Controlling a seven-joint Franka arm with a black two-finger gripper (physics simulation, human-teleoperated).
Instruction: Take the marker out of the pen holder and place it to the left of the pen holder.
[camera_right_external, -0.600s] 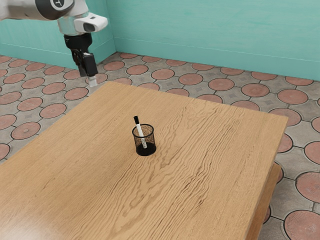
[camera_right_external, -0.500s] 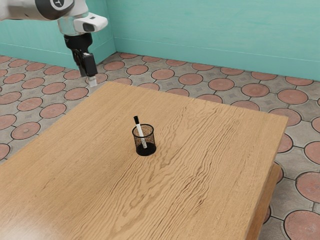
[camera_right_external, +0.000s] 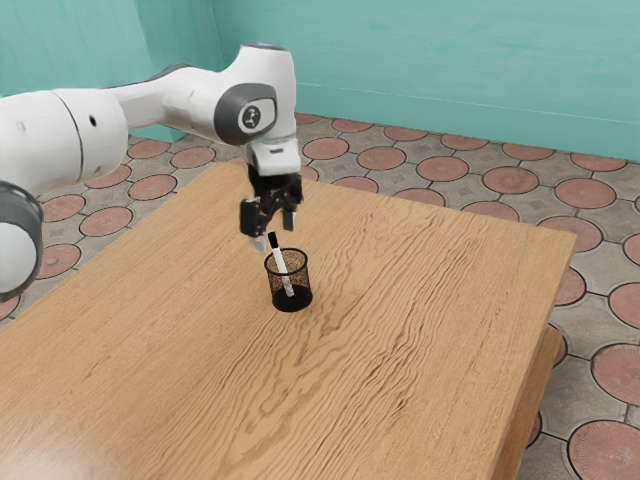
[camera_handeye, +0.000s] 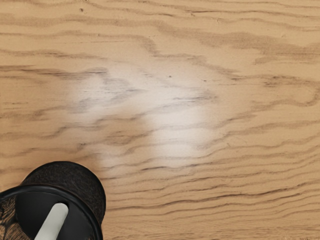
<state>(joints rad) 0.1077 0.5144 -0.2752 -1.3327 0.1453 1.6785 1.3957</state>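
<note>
Fingers (camera_right_external: 289, 218): spread, just above the holder, no grip on anything.
Marker (camera_right_external: 281, 262): in the holder, black cap (camera_right_external: 273, 240) up, leaning to the exterior view's left. Can't tell if it's centred for a grasp.
Pen holder (camera_right_external: 299, 299): upright on the surface (camera_right_external: 400, 340).
Risk, descent: off-line approach to the tilted marker; a finger could clip the rim or shove the cap.
Risk, lift: slanted pull could snag the rim and tip the holder.
</note>
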